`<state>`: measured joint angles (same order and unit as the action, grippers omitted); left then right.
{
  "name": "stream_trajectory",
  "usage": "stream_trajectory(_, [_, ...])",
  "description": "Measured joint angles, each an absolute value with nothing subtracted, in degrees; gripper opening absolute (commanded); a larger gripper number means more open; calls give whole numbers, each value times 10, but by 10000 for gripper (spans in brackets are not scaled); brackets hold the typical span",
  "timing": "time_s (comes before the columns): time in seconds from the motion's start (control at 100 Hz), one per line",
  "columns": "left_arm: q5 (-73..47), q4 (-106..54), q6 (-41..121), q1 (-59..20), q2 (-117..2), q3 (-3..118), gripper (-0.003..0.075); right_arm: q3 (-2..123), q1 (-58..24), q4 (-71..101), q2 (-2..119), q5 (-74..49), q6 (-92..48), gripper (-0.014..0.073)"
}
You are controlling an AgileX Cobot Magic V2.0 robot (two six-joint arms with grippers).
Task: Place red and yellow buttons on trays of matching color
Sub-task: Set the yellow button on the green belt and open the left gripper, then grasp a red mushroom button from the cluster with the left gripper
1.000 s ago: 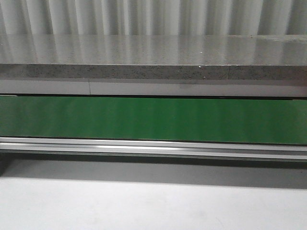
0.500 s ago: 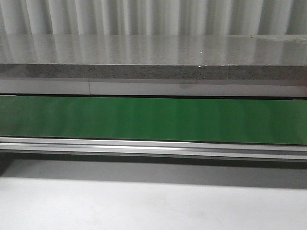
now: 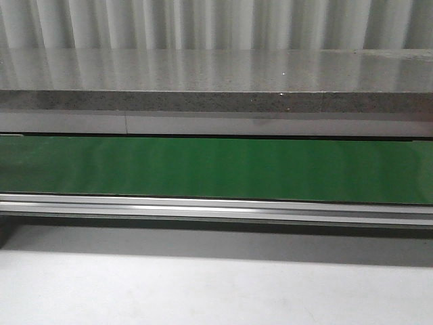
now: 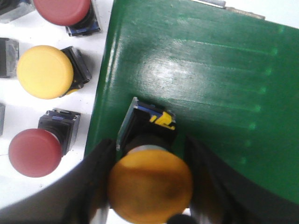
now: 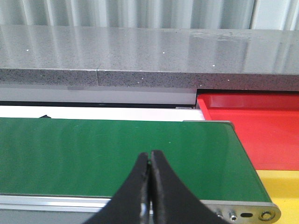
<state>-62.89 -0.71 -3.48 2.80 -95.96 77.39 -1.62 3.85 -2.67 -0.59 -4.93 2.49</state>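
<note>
**Left pincer clamping a yellow button over the belt**

Front view: a green belt (image 3: 216,169) is running across the frame, with a metal rail (image 3: 216,208) along its near edge and a grey stone ledge (image 3: 216,81) behind it. A pale worktop (image 3: 216,291) is lying in front. No arm or button is showing here.

Left wrist view: the left pincer (image 4: 149,184) is gripping a yellow button (image 4: 150,185), its two dark fingers (image 4: 96,186) pressing against either side of the cap. The button's black body is reaching forward from the pincer onto the belt (image 4: 210,84). Off to one side of the pincer, on a white surface (image 4: 100,56) beside the belt edge, three more are lying: a red button (image 4: 35,153) nearest the fingers, a second yellow button (image 4: 45,72) beyond it, and another red button (image 4: 64,10) farthest away, partly cut off by the frame.

Right wrist view: the right pincer (image 5: 149,186) is holding nothing, its fingertips pressed together above the belt (image 5: 117,156). Ahead and to one side, past the belt's end, a red tray (image 5: 252,130) is sitting, with a yellow tray (image 5: 282,191) closer to the pincer, just beside it.
</note>
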Motion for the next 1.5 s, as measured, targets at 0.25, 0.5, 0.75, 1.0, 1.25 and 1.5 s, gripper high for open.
stream_trajectory(0.25, [-642,-13,-15,28,-968,774,531,-16,39,-27,-6,-49,25,-64])
stream_trajectory(0.5, [-641,-40,-13,28,-968,786,532,-16,39,-27,-6,-49,25,-64])
stream_trajectory(0.75, [-654,-61,-13,28,-920,825,531,-16,39,-27,-6,-49,25,-64])
stream_trajectory(1.0, [-704,-62,-13,70,-866,827,525,-16,39,-27,-6,-49,25,-64])
stream_trajectory(1.25, [-712,-49,-16,145,-865,818,525,-16,39,-27,-6,-49,25,-64])
stream_trajectory(1.5, [-712,-21,-22,238,-865,750,525,-16,39,-27,-6,-49,25,-64])
